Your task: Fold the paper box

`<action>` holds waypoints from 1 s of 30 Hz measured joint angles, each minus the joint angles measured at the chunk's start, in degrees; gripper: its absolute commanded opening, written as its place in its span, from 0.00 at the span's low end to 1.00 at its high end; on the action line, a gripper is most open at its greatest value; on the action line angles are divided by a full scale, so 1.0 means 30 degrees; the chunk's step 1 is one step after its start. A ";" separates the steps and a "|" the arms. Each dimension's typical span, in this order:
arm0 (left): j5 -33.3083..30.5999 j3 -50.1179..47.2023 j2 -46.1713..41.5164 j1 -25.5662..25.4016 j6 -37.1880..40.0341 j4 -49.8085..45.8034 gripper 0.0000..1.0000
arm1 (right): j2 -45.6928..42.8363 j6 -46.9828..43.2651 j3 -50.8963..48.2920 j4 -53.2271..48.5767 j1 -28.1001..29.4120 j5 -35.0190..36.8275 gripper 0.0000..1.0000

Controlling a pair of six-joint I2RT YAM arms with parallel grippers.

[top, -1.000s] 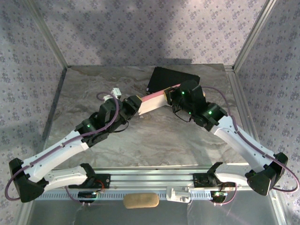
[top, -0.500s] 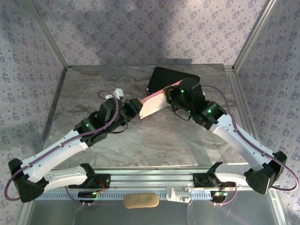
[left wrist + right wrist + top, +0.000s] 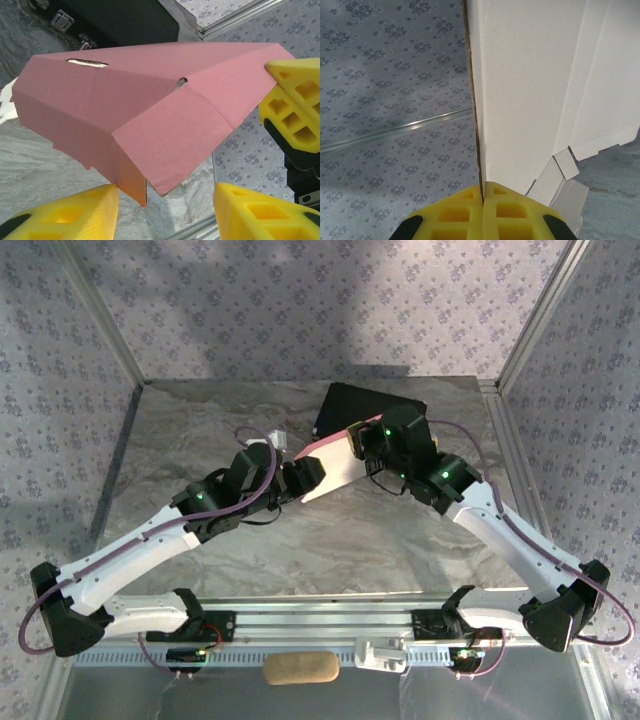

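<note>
The paper box point(image 3: 335, 465) is a salmon-pink card sheet with creased flaps, held off the table between the two arms. My right gripper point(image 3: 358, 442) is shut on its far edge; in the right wrist view the fingers point(image 3: 483, 189) pinch the pale inner side of the card point(image 3: 530, 100). In the left wrist view the pink outer face point(image 3: 150, 100) slopes above my left gripper point(image 3: 164, 200), whose jaws stand wide apart. A hanging flap reaches down by the left finger point(image 3: 85, 212). The right gripper's yellow fingers point(image 3: 295, 100) clamp the box's right corner. My left gripper point(image 3: 305, 476) is at the box's near-left end.
A black hard case point(image 3: 370, 410) with metal latches point(image 3: 62, 21) lies on the marble table point(image 3: 350, 540) just behind the box. A beige oblong pad point(image 3: 300, 668) lies on the rail at the near edge. Metal frame posts point(image 3: 530, 330) and patterned walls enclose the table.
My left arm has moved right and slightly toward the near edge, and its jaws have opened from a narrower gap. The right gripper keeps its hold and has barely moved.
</note>
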 measured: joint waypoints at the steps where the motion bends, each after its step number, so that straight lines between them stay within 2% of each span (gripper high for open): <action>1: -0.0248 -0.0022 -0.0138 -0.0350 0.0058 0.0015 0.63 | 0.0000 0.0000 0.0000 0.0000 -0.0036 -0.0022 0.00; 7: -0.1188 -0.0153 -0.1158 -0.3716 0.0233 0.1647 0.63 | 0.0000 0.0000 0.0000 0.0007 -0.0277 -0.0219 0.00; 10: -0.1217 -0.1093 -0.0933 -0.4284 0.0160 0.3577 0.61 | 0.0000 0.0000 0.0000 0.0015 -0.0401 -0.0313 0.00; 15: -0.1668 -0.4641 -0.0896 -0.3738 0.0321 0.6659 0.62 | 0.0000 0.0000 0.0000 0.0007 -0.0423 -0.0328 0.00; 19: -0.1960 -0.6062 -0.1377 -0.2579 0.1049 0.9107 0.77 | 0.0000 0.0007 0.0000 0.0022 -0.0474 -0.0393 0.00; 25: -0.2062 -0.6717 -0.2433 -0.1450 0.1501 1.3223 0.93 | -0.0036 0.0146 -0.0007 0.0299 -0.0474 -0.0466 0.00; 30: -0.2142 -0.7082 -0.2455 -0.0954 0.1297 1.4906 0.96 | -0.0044 0.0233 -0.0095 0.0554 -0.0474 -0.0459 0.00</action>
